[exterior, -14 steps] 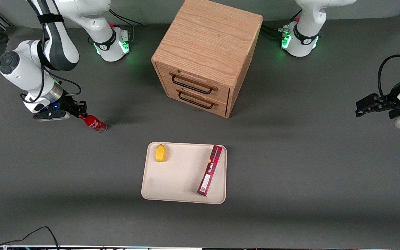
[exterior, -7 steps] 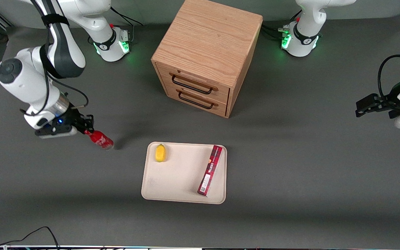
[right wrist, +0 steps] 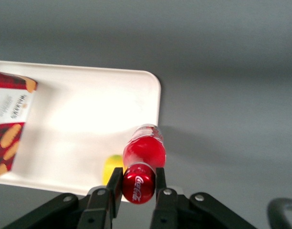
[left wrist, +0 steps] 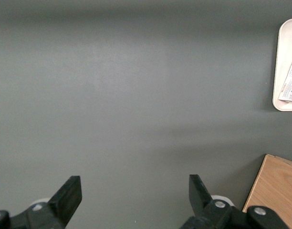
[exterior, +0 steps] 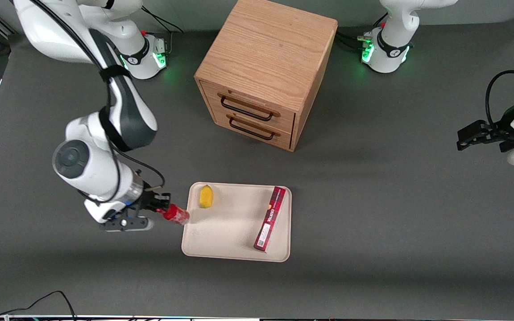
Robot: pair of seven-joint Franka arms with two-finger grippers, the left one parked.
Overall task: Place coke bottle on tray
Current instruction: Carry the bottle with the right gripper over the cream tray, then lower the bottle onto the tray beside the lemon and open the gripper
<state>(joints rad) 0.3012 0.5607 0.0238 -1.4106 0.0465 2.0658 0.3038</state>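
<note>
My right gripper is shut on the cap end of the small red coke bottle and carries it above the table. The bottle's base hangs over the rim of the cream-beige tray at the tray's end toward the working arm. In the right wrist view the bottle's red cap with white script sits between the two black fingers, and the bottle body points down over the tray's rounded corner.
A yellow lemon and a long dark-red biscuit box lie on the tray. A wooden two-drawer cabinet stands farther from the front camera than the tray. A black cable lies near the table's front edge.
My right gripper has carried the bottle from the open table toward the tray and nearer to the front camera. The bottle now reaches the tray's rim.
</note>
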